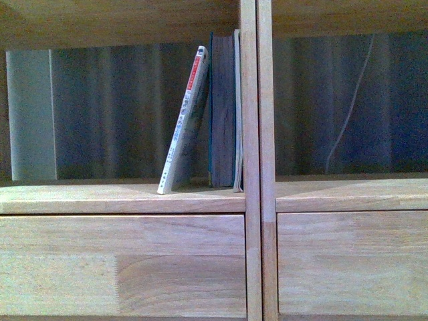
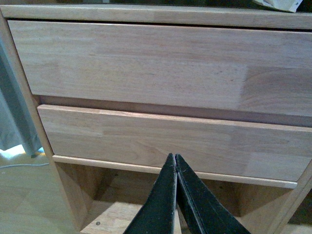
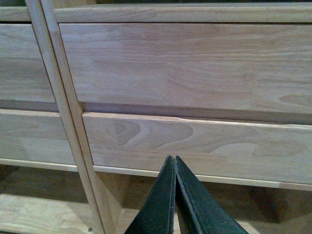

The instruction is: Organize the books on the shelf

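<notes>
**Slim paperback still leaning as both arms wait low**

The wooden shelf (image 1: 251, 194) fills the front view; no table shows, so places are given by its compartments. Left of the central double upright (image 1: 257, 100), the teal book (image 1: 223, 110) stands upright against a thin pale book, propping the tilted white paperback (image 1: 184, 124), which looks not yet straightened. Only the wrist views show the arms: the left gripper (image 2: 176, 157) and right gripper (image 3: 175, 158), jaws pressed together and empty, face the drawer fronts (image 2: 161, 66) below.
</notes>
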Controlling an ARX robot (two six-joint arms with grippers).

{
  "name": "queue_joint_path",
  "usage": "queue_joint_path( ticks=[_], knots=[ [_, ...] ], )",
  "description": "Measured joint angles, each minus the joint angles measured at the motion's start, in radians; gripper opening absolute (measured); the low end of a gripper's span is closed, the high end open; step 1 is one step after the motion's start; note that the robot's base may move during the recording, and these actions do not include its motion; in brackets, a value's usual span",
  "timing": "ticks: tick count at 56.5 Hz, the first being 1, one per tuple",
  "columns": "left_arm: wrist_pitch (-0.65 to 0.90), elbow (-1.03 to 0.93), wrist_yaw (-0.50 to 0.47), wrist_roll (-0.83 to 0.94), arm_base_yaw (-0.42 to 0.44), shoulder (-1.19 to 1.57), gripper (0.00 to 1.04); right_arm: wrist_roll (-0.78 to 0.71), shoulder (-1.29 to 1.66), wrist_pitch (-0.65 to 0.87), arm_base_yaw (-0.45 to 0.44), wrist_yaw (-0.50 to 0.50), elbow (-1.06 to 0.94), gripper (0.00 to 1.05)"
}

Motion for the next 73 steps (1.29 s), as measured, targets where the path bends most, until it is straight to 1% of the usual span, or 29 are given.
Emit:
queue_joint_path(
  ticks=[6, 7, 10, 11, 16, 45, 47, 52, 53, 56, 57, 64, 66, 73],
  knots=[
    [-0.019, -0.013, 0.000, 0.000, 0.000, -0.035, 0.03, 0.000, -0.014, 0.004, 0.000, 0.000, -0.016, 0.03],
    [-0.035, -0.014, 0.000, 0.000, 0.000, -0.050, 0.03, 0.000, -0.016, 0.004, 0.000, 0.000, -0.019, 0.03],
    [-0.150, -0.024, 0.000, 0.000, 0.000, -0.149, 0.03, 0.000, -0.020, 0.005, 0.000, 0.000, -0.025, 0.03],
    [-0.156, -0.031, 0.000, 0.000, 0.000, -0.172, 0.03, 0.000, -0.022, 0.005, 0.000, 0.000, -0.027, 0.03],
    [-0.159, -0.053, -0.001, 0.000, 0.000, -0.215, 0.03, 0.000, -0.056, 0.008, 0.000, 0.000, -0.059, 0.03],
    [-0.163, -0.054, 0.000, 0.000, 0.000, -0.220, 0.03, 0.000, -0.061, 0.009, 0.000, 0.001, -0.059, 0.03],
    [-0.163, -0.054, 0.000, 0.000, 0.000, -0.220, 0.06, 0.000, -0.061, 0.009, 0.000, 0.001, -0.059, 0.03],
    [-0.163, -0.054, 0.000, 0.000, 0.000, -0.220, 0.22, 0.000, -0.061, 0.009, 0.000, 0.001, -0.059, 0.03],
    [-0.163, -0.054, 0.000, 0.000, 0.000, -0.220, 0.24, 0.000, -0.061, 0.009, 0.000, 0.001, -0.059, 0.03],
    [-0.163, -0.054, 0.000, 0.000, 0.000, -0.220, 0.35, 0.000, -0.061, 0.009, 0.000, 0.001, -0.059, 0.03],
    [-0.163, -0.054, 0.000, 0.000, 0.000, -0.220, 0.36, 0.000, -0.061, 0.009, 0.000, 0.001, -0.059, 0.03],
    [-0.163, -0.054, 0.000, 0.000, 0.000, -0.220, 0.58, 0.000, -0.061, 0.009, 0.000, 0.001, -0.059, 0.03],
    [-0.163, -0.054, 0.000, 0.000, 0.000, -0.220, 0.63, -0.002, -0.061, 0.009, 0.000, 0.001, -0.059, 0.05],
    [-0.163, -0.054, 0.000, 0.000, 0.000, -0.220, 0.84, -0.002, -0.061, 0.009, 0.000, 0.001, -0.059, 0.26]
  ],
)
